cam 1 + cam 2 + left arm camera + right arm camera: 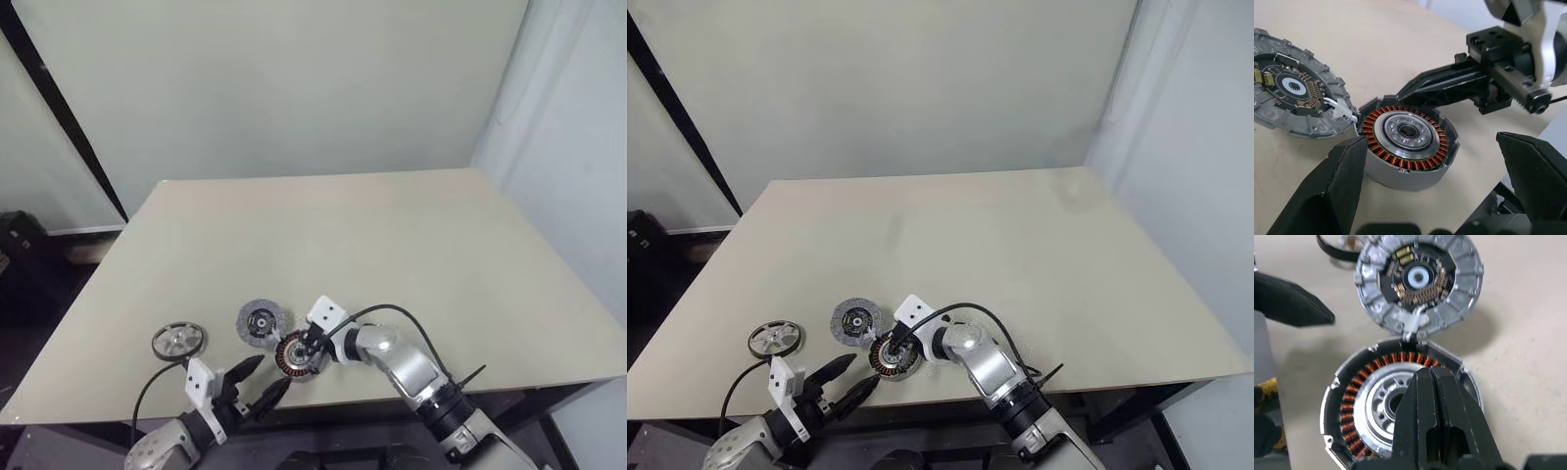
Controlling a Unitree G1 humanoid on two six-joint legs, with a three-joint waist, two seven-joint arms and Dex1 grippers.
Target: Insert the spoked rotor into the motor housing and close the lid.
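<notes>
The motor housing (296, 354) sits near the tabletop's (392, 235) front edge, its lid (263, 319) open beside it. The right gripper (1431, 377), clenched shut, hangs over it. The spoked rotor (178, 340) lies toward the front left corner. The left gripper (263, 380) gapes wide, empty, at the front edge. The far tabletop has lots of room.

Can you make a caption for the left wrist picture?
Shut right tool beside the motor housing, lid open.

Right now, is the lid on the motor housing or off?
Off. The lid lies face-up on the table beside the motor housing, whose copper windings are exposed.
</notes>
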